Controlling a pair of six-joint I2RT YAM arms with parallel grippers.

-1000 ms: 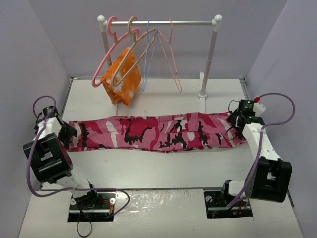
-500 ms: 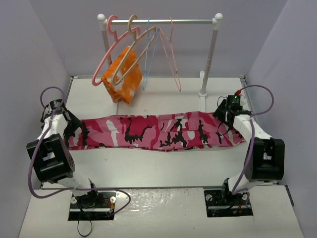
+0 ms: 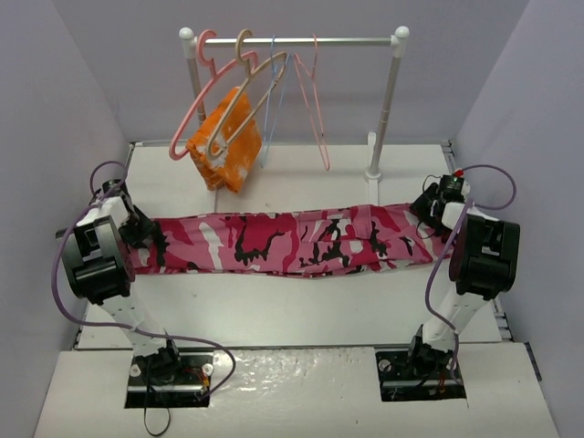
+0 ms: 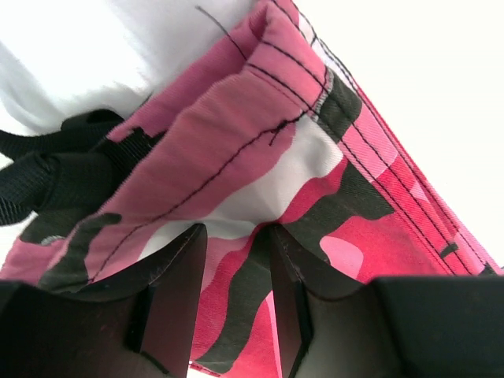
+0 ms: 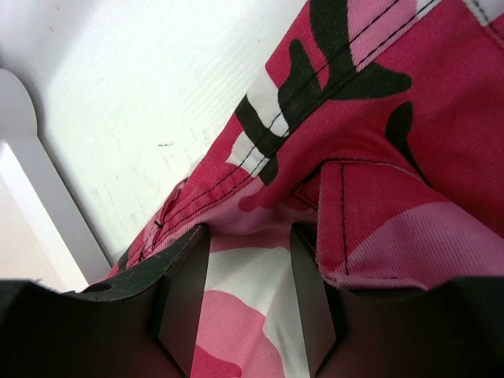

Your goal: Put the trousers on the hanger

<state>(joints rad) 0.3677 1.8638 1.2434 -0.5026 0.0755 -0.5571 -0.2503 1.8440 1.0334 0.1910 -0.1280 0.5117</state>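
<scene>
The camouflage trousers (image 3: pixel 292 241) lie stretched out left to right across the table. My left gripper (image 3: pixel 146 234) is at their left end and my right gripper (image 3: pixel 429 206) at their right end. In the left wrist view the left gripper (image 4: pixel 234 236) is part open over a fold of the trousers (image 4: pixel 260 150) beside a black strap (image 4: pixel 55 177). In the right wrist view the right gripper (image 5: pixel 250 236) is part open over the trousers (image 5: pixel 378 157) near a seamed edge. The beige hanger (image 3: pixel 265 69) hangs by its hook on the rail at the back, apart from both grippers.
A white clothes rail (image 3: pixel 301 41) stands at the back on two posts. It also carries a thick pink hanger (image 3: pixel 193 109), an orange-and-white cloth (image 3: pixel 228 137) and thin blue and pink wire hangers (image 3: pixel 315 100). White walls close in both sides.
</scene>
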